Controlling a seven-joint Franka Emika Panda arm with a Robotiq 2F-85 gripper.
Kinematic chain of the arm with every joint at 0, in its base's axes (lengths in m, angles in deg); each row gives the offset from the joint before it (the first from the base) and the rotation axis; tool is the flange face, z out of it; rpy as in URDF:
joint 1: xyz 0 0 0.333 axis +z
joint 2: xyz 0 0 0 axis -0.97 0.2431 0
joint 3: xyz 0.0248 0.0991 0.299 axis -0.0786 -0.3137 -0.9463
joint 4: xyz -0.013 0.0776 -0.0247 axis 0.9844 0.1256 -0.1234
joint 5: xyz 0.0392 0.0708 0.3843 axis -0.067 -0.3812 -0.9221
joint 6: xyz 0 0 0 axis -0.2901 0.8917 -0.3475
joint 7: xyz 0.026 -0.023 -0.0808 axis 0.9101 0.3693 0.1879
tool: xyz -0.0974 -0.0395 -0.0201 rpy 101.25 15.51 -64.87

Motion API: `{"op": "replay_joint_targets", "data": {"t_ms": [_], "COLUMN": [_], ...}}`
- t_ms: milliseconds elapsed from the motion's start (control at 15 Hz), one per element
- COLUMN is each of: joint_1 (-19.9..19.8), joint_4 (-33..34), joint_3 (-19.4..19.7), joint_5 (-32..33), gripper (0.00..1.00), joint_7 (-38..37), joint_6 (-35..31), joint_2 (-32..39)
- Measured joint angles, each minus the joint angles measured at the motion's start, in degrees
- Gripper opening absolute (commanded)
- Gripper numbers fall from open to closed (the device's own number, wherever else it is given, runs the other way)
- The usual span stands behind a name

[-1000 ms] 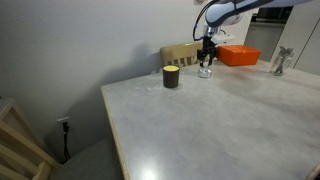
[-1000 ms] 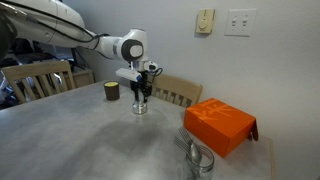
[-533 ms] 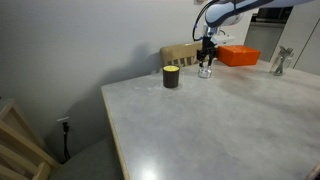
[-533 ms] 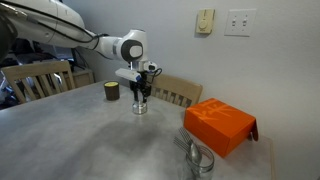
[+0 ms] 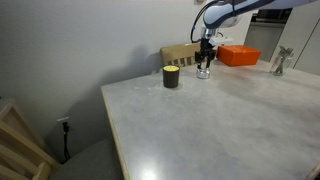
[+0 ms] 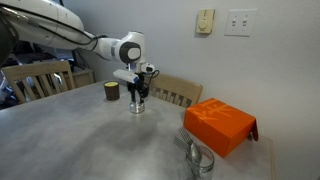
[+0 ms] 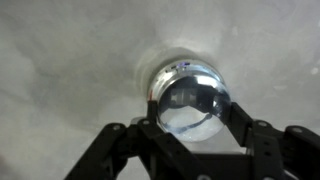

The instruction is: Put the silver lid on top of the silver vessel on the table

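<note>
The silver vessel point(image 5: 204, 72) stands on the grey table near its far edge; it also shows in an exterior view point(image 6: 138, 106). My gripper point(image 5: 206, 58) point(image 6: 139, 92) hangs straight down right above it. In the wrist view the gripper point(image 7: 195, 112) has its two fingers point(image 7: 150, 118) pressed against the sides of the round shiny silver lid point(image 7: 192, 105). The lid sits directly over the vessel's rim point(image 7: 185, 68), which shows just beyond it. Whether the lid rests on the rim I cannot tell.
A black cup with a yellowish rim point(image 5: 171, 76) point(image 6: 112, 91) stands beside the vessel. An orange box point(image 5: 239, 55) point(image 6: 218, 124) and a glass jar holding cutlery point(image 5: 281, 62) point(image 6: 197, 155) are further along. Wooden chairs point(image 5: 180, 53) point(image 6: 40, 78) stand at the table's edges.
Almost nothing. The arm's wrist has shifted very slightly while the gripper stays over the vessel with the lid in it.
</note>
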Motion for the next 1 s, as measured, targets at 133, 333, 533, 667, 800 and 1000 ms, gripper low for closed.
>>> {"op": "replay_joint_targets", "data": {"t_ms": [133,333,533,667,800,1000], "joint_1": [0.0,0.2,0.6,1.0,1.7,3.0], "joint_4": [0.4,0.5,0.5,0.5,0.3,-1.3], "joint_3": [-0.2,-0.4,-0.6,-0.6,-0.6,0.0], "joint_5": [0.0,0.0,0.0,0.0,0.1,0.8], "gripper": [0.44,0.44,0.45,0.93,1.00,1.00], "joint_7": [0.0,0.0,0.0,-0.1,-1.0,-3.7], "joint_6": [0.0,0.1,0.1,0.1,0.1,0.4], "joint_2": [0.4,0.4,0.4,0.3,-0.3,-3.5]}}
